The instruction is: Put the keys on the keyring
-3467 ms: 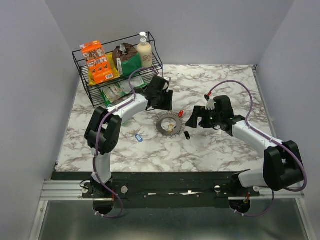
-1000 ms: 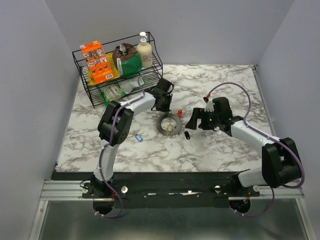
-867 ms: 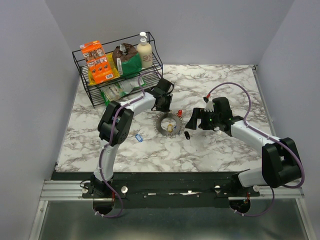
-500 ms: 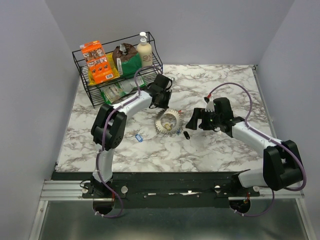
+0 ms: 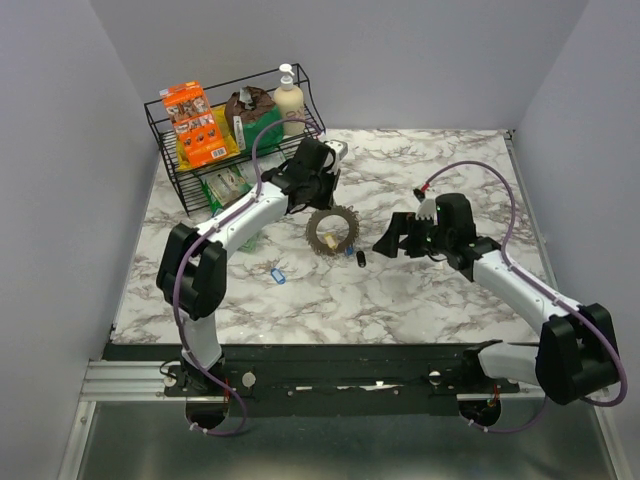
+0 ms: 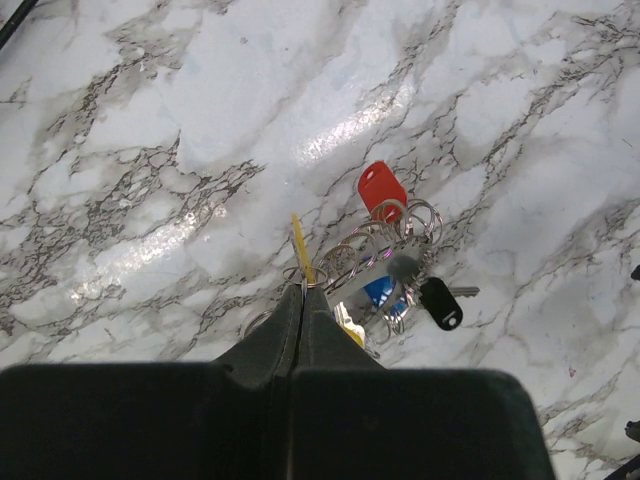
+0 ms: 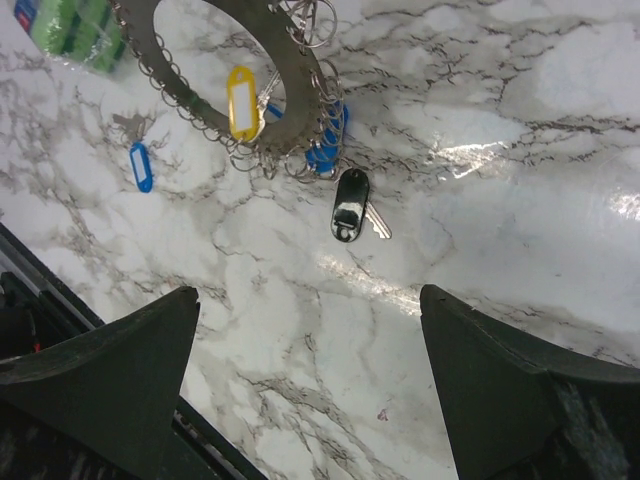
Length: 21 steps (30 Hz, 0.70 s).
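Note:
My left gripper [image 5: 318, 203] is shut on the top edge of the keyring [image 5: 332, 231], a grey loop fringed with small wire rings, and holds it tilted up off the marble. The left wrist view shows the shut fingertips [image 6: 302, 292] pinching a small ring by a yellow tag. Red [image 6: 382, 188], blue [image 6: 380, 292] and black [image 6: 440, 303] keys cluster among the loops below. In the right wrist view a yellow key [image 7: 241, 102], blue keys [image 7: 325, 145] and the black key [image 7: 350, 205] hang at the keyring [image 7: 295, 115]. A lone blue key [image 5: 278, 274] lies on the table. My right gripper [image 5: 392, 240] stands open, empty, right of the ring.
A black wire rack [image 5: 165, 130] with an orange box, a green bag and a bottle stands at the back left, close behind the left arm. The table's front edge [image 5: 330, 345] runs along the arms' bases.
The left gripper has risen and pulled back toward the rack, lifting the keyring off the table. The black key has shifted left with it. The right gripper stays open and has risen slightly.

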### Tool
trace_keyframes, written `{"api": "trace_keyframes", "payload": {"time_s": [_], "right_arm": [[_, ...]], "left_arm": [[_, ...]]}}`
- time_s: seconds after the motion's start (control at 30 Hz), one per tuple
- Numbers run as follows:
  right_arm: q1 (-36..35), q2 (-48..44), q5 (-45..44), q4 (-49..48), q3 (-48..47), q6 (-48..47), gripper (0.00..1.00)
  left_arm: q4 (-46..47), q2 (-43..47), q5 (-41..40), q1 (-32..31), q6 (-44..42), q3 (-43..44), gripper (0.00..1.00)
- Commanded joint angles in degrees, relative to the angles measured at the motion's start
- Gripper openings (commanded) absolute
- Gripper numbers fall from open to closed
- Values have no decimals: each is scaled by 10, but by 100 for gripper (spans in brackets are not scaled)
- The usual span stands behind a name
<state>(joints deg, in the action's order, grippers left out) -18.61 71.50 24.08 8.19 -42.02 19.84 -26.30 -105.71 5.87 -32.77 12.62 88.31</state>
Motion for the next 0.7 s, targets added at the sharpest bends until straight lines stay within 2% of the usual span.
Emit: {"api": "trace_keyframes", "payload": {"time_s": [0.0,0.2,0.67], "right_arm": [[5,-51,40,-4,7,-32,100],[5,-124,75,-5,0,-54,100],[5,-233,129,-48,-3,-81,100]], "left_arm": [[-4,55,28,-6,-31,-16,0],[-9,98,50,-19,-66,-31,0],[-38,192,193,-64,-189,-62,0]]}}
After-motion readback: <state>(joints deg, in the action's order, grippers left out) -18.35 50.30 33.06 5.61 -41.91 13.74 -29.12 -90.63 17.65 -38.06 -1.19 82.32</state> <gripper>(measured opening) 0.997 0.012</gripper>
